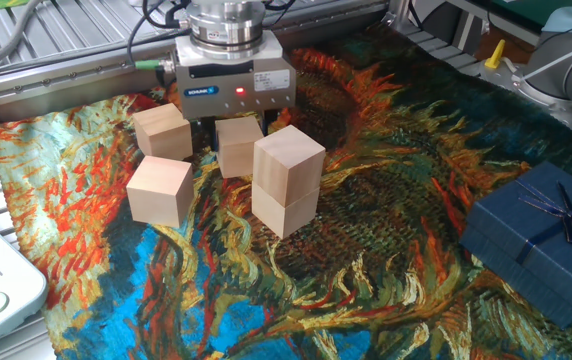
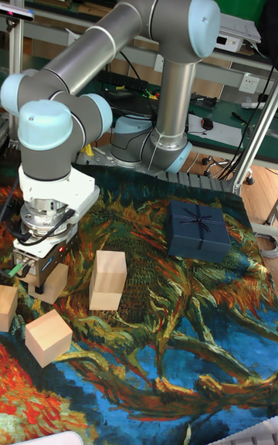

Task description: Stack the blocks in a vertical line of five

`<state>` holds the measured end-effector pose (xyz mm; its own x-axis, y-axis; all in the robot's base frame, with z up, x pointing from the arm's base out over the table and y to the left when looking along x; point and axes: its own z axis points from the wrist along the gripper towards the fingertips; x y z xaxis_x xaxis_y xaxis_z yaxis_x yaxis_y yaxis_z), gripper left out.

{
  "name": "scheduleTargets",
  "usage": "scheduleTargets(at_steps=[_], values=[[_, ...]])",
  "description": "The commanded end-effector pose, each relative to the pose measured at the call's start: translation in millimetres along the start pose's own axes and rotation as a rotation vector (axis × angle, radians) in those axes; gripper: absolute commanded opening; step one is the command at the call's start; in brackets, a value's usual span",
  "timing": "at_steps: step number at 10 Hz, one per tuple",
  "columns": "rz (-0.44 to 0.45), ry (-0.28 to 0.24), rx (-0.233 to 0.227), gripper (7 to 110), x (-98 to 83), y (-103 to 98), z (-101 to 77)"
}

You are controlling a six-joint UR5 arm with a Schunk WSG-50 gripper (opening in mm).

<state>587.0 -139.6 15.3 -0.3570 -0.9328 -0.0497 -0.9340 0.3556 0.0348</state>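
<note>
— How do your blocks sit, and how many do you count?

— You have five pale cubes. Two are stacked [image 1: 287, 180] near the middle of the fixed view, corner edges turned toward the camera, the pile's long axis upright. One loose block [image 1: 160, 190] lies left of the pile, another [image 1: 162, 131] up and left of it, both flat on the painted cloth [image 1: 366, 270].

— And the fifth?

— That block [image 1: 239, 145] sits upper centre, right under the gripper [image 1: 238, 125], a dark finger showing on each side of it. You cannot tell whether the jaws press it or only straddle it.

— Anything else?

— One dark blue gift box [image 1: 538, 238] at the right edge, well apart from the blocks.
</note>
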Motion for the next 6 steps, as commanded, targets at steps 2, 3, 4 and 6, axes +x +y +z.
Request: scheduleTargets(at_steps=[2,3,4,6], values=[[0.013,0.012,0.005,66,2.7,-0.8,2.2],[0.015,0.013,0.004,66,2.7,-0.5,2.1],[0.016,0.011,0.007,66,1.9,-1.1,2.4],[0.021,0.012,0.005,66,1.4,-0.1,3.3]])
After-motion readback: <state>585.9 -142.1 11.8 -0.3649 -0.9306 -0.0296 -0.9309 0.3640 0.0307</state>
